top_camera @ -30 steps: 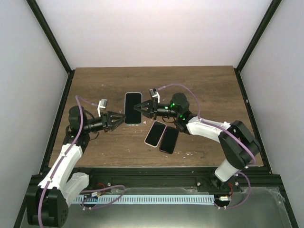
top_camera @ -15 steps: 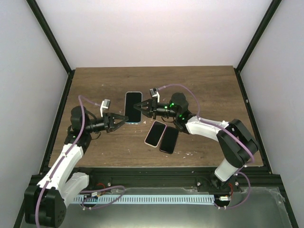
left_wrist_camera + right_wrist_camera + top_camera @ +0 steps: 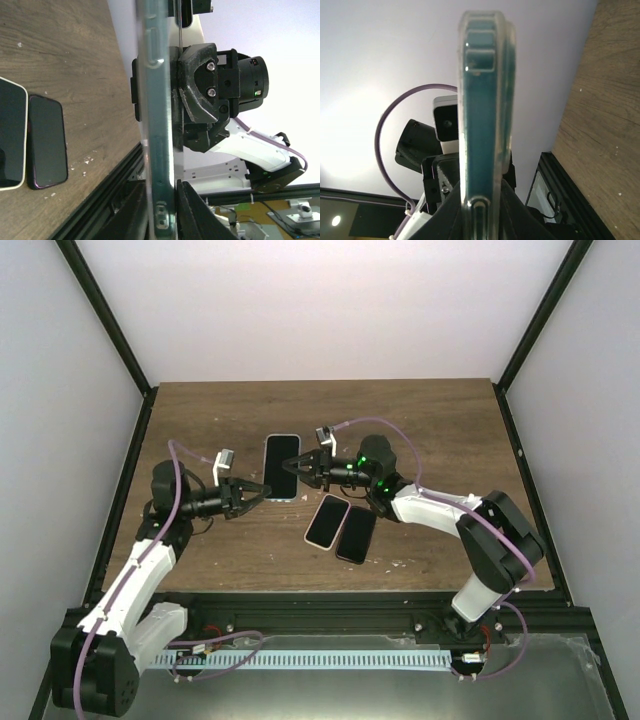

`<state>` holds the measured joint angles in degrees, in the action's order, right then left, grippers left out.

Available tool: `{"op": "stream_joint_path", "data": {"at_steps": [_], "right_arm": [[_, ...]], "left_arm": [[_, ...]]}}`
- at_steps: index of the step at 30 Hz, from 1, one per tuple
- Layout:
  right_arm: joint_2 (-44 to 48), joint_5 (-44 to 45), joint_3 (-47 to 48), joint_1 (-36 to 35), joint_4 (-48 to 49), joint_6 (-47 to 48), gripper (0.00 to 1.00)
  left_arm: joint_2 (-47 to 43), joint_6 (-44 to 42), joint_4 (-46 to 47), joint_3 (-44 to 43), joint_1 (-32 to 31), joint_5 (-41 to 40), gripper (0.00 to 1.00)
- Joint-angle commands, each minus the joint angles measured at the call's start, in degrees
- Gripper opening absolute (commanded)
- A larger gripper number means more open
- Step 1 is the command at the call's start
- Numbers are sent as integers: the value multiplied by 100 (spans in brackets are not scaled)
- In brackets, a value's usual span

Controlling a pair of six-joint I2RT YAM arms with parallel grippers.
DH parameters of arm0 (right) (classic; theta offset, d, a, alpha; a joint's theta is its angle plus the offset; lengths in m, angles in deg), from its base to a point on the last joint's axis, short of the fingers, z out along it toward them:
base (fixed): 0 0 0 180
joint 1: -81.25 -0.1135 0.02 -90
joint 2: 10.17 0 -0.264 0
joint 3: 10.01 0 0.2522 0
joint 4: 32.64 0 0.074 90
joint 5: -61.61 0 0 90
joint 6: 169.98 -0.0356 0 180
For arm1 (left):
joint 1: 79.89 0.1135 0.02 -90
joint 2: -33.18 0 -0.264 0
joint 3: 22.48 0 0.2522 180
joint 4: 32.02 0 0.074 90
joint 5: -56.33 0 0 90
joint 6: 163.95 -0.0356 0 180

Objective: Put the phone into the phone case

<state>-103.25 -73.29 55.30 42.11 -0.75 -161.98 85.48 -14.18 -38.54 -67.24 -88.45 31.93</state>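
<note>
A phone with a black screen, teal sides and a clear case round its rim [image 3: 281, 467] is held above the table between both grippers. My right gripper [image 3: 300, 468] is shut on its right edge. My left gripper [image 3: 260, 490] is shut on its lower left edge. In the left wrist view the phone [image 3: 157, 100] stands edge-on between my left gripper's [image 3: 162, 205] fingers, with the right gripper's body [image 3: 200, 100] behind it. In the right wrist view the phone [image 3: 480, 100] rises edge-on from my right gripper [image 3: 480, 205].
Two other phones lie side by side on the wooden table [image 3: 440, 430]: a pink-rimmed one [image 3: 326, 521] and a dark one [image 3: 356, 535]. Both also show in the left wrist view, pink-rimmed [image 3: 11, 135] and dark [image 3: 47, 142]. Black frame posts stand at the table's corners.
My left arm has moved a little right, and its fingers have narrowed from a wide spread onto the phone's lower left edge. The right gripper has kept its hold.
</note>
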Motion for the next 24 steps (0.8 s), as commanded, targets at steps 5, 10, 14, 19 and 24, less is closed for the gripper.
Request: {"op": "stream_joint_path", "data": {"at_steps": [5,10,14,19,24], "right_arm": [[283,-287,116,11,-64,499,11],[252,-654,239,-12,-135,690,11],[237,-800,342,-62,-190,804,12],[210,-974,423,-94,-517,993,22],[349,-1030,130,-94,-534,1006,42]], "left_arm": [[21,-439,-210,-314,-6,-192,36],[285,-318,209,-362,-1,-114,35],[545,-195,540,-340,-13,-48,22],[689,39,1030,-243,-7,-28,11],[716,176,1529,-165,-14,-110,8]]}}
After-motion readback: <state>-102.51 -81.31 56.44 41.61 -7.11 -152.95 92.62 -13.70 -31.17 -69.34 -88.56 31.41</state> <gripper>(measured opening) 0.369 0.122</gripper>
